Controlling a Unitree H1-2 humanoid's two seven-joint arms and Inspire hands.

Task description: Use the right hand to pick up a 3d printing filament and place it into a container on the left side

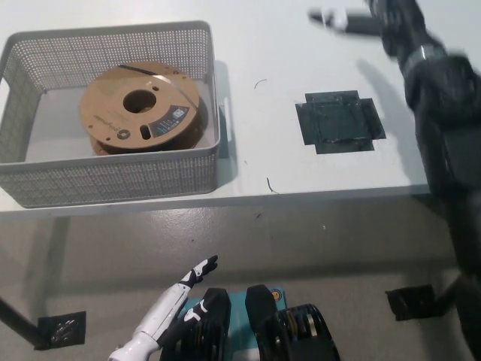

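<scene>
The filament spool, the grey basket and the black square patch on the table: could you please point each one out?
filament spool [140, 107], head view, on its brown top flange.
grey basket [113, 182], head view, on its near mesh wall.
black square patch [338, 121], head view, on its centre.

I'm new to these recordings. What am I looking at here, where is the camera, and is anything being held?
The one camera sits on a humanoid robot's head, looking steeply down at a white table. The black right hand reaches over the table's far edge and holds nothing that shows. The white left hand rests low, below the table, fingers apart. A brown filament spool lies flat inside the grey mesh basket on the left. A dark square mat lies bare on the table.
</scene>
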